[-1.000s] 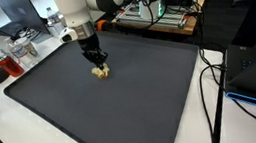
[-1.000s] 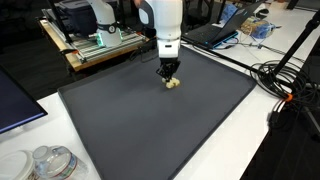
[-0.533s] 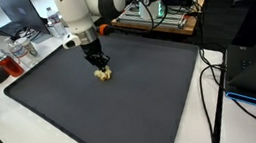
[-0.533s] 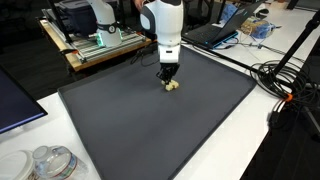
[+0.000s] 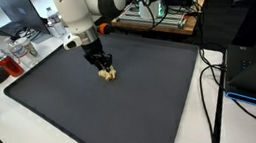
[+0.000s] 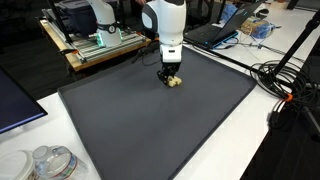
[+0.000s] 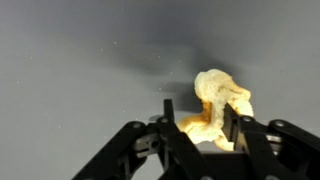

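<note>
A small pale yellow crumpled lump, like a piece of popcorn (image 7: 215, 100), sits between my gripper's fingers (image 7: 198, 122) in the wrist view. The fingers are opening to release it. In both exterior views the gripper (image 5: 102, 67) (image 6: 171, 76) stands upright over the dark grey mat (image 5: 124, 112) (image 6: 150, 120), with the yellow lump (image 5: 108, 75) (image 6: 174, 83) at its tips, at or just above the mat surface.
A red bottle and clutter (image 5: 6, 66) lie on the white table beyond the mat. Cables (image 5: 211, 90) (image 6: 285, 85) run beside the mat. A laptop (image 6: 215, 32), a wooden rack with electronics (image 6: 95, 42) and plastic containers (image 6: 45, 162) stand around it.
The gripper and the yellow lump have shifted slightly across the mat, toward the right in one exterior view. The fingers are opening to release the lump.
</note>
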